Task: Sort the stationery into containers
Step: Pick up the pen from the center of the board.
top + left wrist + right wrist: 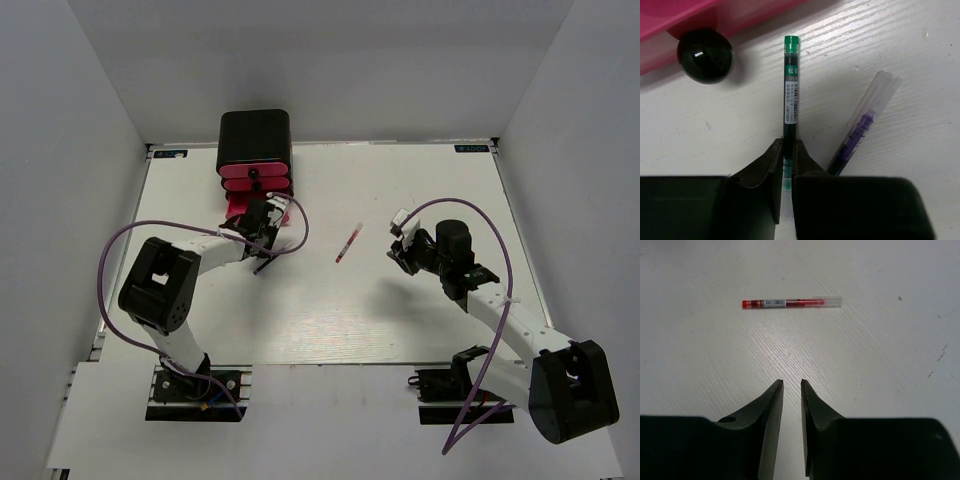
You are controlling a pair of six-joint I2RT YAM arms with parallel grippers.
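Observation:
The black cabinet with pink-red drawers stands at the back of the table. Its lowest drawer sticks out. In the left wrist view the pink drawer front and its black knob are at the upper left. My left gripper is shut on a dark pen with a green end, just in front of that drawer. A purple pen with a clear cap lies on the table right beside it. My right gripper is narrowly open and empty, with the red-white pen lying a short way ahead of it.
The white table is walled in by grey panels at the back and both sides. A purple cable loops from the left wrist beside the cabinet. Another cable arcs over the right arm.

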